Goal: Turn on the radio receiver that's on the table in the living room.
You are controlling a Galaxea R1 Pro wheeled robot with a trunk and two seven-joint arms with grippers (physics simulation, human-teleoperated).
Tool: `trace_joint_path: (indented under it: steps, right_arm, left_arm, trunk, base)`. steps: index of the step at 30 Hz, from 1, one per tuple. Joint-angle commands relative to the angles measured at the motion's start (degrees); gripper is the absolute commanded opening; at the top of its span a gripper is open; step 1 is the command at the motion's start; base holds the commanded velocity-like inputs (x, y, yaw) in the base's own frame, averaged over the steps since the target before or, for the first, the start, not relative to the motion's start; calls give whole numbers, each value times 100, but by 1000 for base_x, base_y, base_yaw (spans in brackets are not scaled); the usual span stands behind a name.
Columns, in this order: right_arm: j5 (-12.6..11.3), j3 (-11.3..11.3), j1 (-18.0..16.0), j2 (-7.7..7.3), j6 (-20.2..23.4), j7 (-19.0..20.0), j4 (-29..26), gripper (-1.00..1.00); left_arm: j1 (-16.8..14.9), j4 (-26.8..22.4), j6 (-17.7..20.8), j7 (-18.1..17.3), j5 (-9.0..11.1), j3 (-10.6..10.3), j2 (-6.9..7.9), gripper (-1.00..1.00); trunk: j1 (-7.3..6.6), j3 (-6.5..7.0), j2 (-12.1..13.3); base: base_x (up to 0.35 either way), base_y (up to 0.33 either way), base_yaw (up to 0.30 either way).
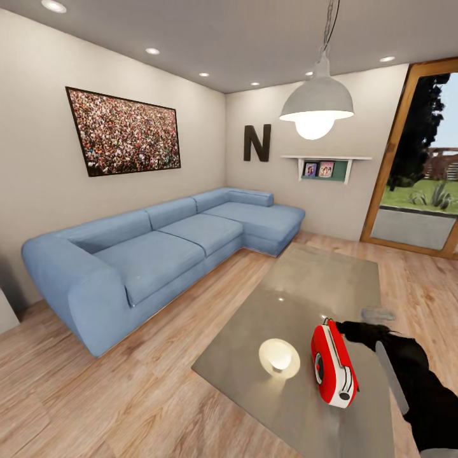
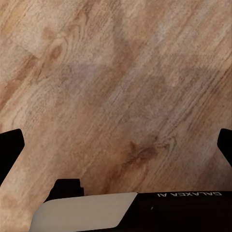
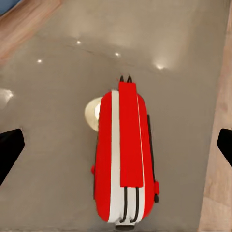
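We are seeing a blue L-shaped sofa [image 1: 159,248] sitting along the two beige walls, a crowd picture [image 1: 123,131] hanging above it and a black letter N [image 1: 257,142] beside the corner. A white pendant lamp [image 1: 317,102] is glowing overhead. A small shelf [image 1: 326,166] is holding two framed photos. Light wood floor [image 2: 116,92] is running throughout.

The radio receiver [image 1: 333,366] was bright red with a white edge band, sitting on a glossy grey coffee table [image 1: 318,280]. Sofa [image 1: 159,248] was blue, floor [image 1: 95,394] light wood grain.
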Motion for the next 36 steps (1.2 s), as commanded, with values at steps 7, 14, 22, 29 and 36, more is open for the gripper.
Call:
trace_joint_path:
  steps: [7, 14, 22, 29, 36]
  right_arm:
    - [54, 161, -1270, 6, 226, -9, 2059, 100]
    - [278, 175, -1966, -74, 225, -7, 3252, 100]
    - [290, 175, -2024, -444, 229, 272, 3325, 100]
    - [567, 236, -2026, -488, 232, 673, 3344, 100]
    - [627, 562, -2026, -469, 228, 704, 3366, 100]
  left_arm:
    - [0, -1, -7, 1, -6, 0, 0, 100]
    - [0, -1, -16, 0, -7, 0, 2, 100]
    - [0, -1, -59, 0, -7, 6, 14, 100]
    - [0, -1, -106, 0, -7, 9, 67, 100]
    - [0, -1, -121, 0, -6, 9, 70, 100]
  trunk:
    - [0, 0, 0]
    - [0, 0, 0]
    - [0, 0, 0]
    - [0, 0, 0]
    - [0, 0, 0]
  base:
    - [0, 0, 0]
    - [0, 0, 0]
    - [0, 0, 0]
    - [0, 0, 0]
    - [0, 0, 0]
